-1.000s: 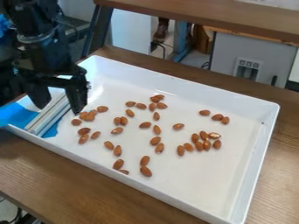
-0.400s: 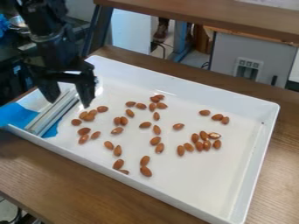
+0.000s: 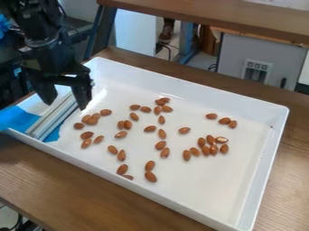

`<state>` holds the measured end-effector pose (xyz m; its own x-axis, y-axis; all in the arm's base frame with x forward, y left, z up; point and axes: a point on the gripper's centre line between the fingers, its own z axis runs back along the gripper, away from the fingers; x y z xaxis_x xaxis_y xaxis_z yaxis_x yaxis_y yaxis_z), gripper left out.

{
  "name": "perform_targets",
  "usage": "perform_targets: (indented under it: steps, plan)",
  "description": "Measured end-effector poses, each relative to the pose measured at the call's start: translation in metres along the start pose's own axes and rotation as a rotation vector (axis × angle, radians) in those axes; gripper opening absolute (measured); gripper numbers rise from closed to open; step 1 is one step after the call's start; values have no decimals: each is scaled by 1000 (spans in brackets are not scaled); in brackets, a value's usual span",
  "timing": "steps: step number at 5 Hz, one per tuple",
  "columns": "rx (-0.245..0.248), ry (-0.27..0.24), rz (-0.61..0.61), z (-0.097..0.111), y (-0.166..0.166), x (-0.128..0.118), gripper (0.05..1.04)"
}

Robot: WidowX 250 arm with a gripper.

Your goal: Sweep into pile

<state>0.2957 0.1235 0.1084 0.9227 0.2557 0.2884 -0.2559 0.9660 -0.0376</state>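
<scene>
The black gripper [image 3: 65, 104] hangs over the left end of the white tray, its two fingers spread wide apart. Between and below them lies a pale, ridged bar [image 3: 53, 118], set slantwise beside blue material; whether the fingertips touch it, I cannot tell. Brown almonds are scattered over the tray floor in loose clusters. One group [image 3: 91, 119] lies just right of the gripper, another [image 3: 161, 106] toward the back middle, and a denser one [image 3: 211, 146] at right. Near the front wall rest a few more almonds [image 3: 150, 177].
The tray's raised walls [image 3: 199, 88] surround the almonds. Blue tape or sheet [image 3: 18, 118] covers its left corner. The tray stands on a brown wooden table [image 3: 78, 189], with a second wooden surface [image 3: 217, 17] behind it.
The gripper moved a little right and up, then back left and slightly down, staying open. The almonds and the pale bar have not moved.
</scene>
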Motion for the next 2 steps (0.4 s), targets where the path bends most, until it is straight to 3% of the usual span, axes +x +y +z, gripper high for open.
perform_targets:
  steps: [2]
  plan:
    - [18,-48,11,-6,20,9,1001]
